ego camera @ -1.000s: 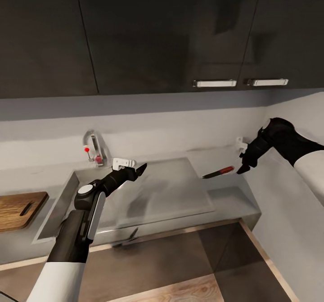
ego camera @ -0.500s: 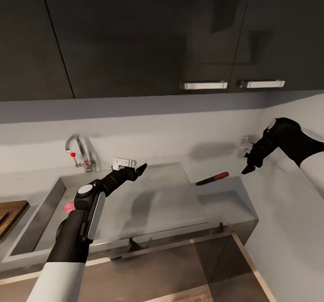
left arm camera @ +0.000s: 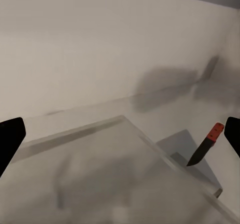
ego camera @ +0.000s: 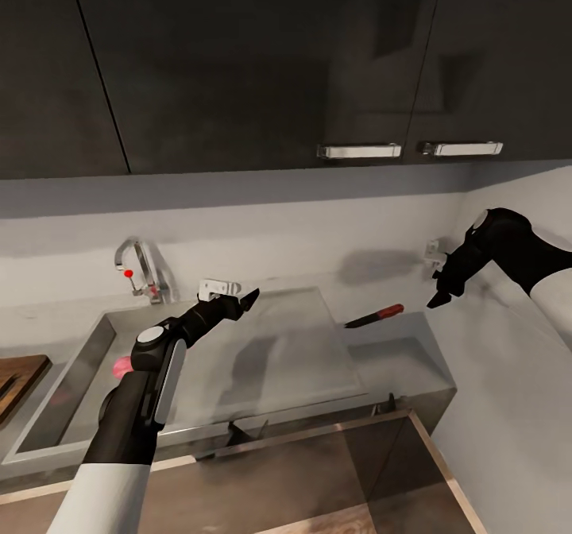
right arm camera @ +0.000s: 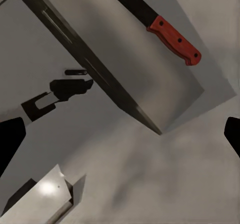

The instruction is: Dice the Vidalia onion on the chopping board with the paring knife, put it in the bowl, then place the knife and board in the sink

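The small red-handled paring knife with a dark blade (ego camera: pixel 373 316) lies right of centre in the head view, at the right edge of the grey steel sink's (ego camera: pixel 71 375) flat drainboard. To its right the right gripper (ego camera: pixel 438 289) hovers apart from it, jaws spread and empty. Left of centre the left gripper (ego camera: pixel 238 302) hangs over the drainboard, also spread. The dark-brown wooden chopping board (ego camera: pixel 17 379) sits on the counter at the far left edge, so judging by this the board remains to be sunk.
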